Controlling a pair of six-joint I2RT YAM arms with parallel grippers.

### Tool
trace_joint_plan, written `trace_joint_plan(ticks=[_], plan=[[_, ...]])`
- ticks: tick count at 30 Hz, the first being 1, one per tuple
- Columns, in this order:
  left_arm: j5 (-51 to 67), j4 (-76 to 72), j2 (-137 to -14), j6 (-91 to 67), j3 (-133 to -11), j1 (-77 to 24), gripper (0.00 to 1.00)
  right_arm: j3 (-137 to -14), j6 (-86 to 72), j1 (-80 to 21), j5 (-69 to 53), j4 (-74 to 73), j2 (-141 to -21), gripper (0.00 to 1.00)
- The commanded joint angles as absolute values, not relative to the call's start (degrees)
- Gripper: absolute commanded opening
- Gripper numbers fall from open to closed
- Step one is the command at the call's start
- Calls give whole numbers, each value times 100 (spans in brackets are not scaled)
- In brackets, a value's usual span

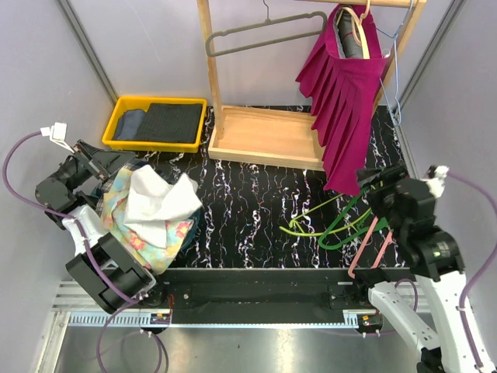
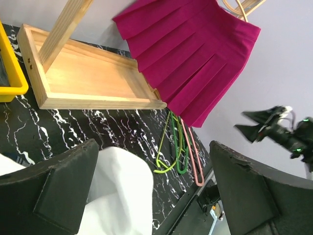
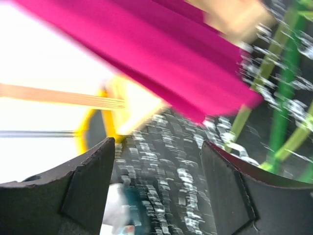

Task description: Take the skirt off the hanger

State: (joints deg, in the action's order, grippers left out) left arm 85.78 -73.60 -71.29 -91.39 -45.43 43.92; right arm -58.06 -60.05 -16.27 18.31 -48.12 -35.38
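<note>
High at the far right, the skirt (image 1: 345,101) hangs from a pale hanger (image 1: 356,23) on the wooden rack (image 1: 210,78). It is magenta cloth with sharp, stiff-looking pleats. Its long axis runs down from the waistband to a slanted hem.

My right end effector (image 1: 375,183) sits just below and beside the hem's lowest corner, so the skirt lies above and ahead of it. The fingers are spread wide and hold nothing. From its wrist view the cloth looks close but apart.

My left end effector (image 1: 97,159) is well apart, across the black marbled tabletop (image 1: 248,202). It is also wide open and empty, over a soft heap of clothes (image 1: 155,206).

I judge the right arm the one to reach up. Thin loose hangers (image 1: 334,221) lie beside it.
</note>
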Motion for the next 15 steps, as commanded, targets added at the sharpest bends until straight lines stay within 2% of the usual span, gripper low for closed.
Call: trace_joint_plan(ticks=[1,5,8,10,11,12,13,15], plan=[[9659,-9518,-6821,-9500,-5341,4412,99,-7091,-5223,-1617,1661,-4246,-4015,78],[9116,-9536,-6662,-10316,-6405,4289,99,-7882,-4133,-1617,2108,-3280,-4892,79],[8299,-9205,-6522,-10145,-7188,4236,99,-8304,-3377,-1617,2180,-2296,-5490,79],[7623,-5870,-6189,-8562,-7678,4245,99,-8437,-3113,-1626,2057,-1578,-5703,79],[7168,-3513,-6005,-5211,-8099,4202,99,-8542,-3042,-1617,1944,-1321,-5878,79],[5405,887,-6012,-3602,-9565,3992,99,-8621,-2989,-1608,1751,-1075,-5949,79],[4605,1436,-6107,-2716,-9945,2763,99,-8718,-2893,-1617,1679,-716,-6037,78],[3155,2018,-6423,-2040,-10665,1441,99,-9226,-2778,-1617,1687,-615,-6345,78]])
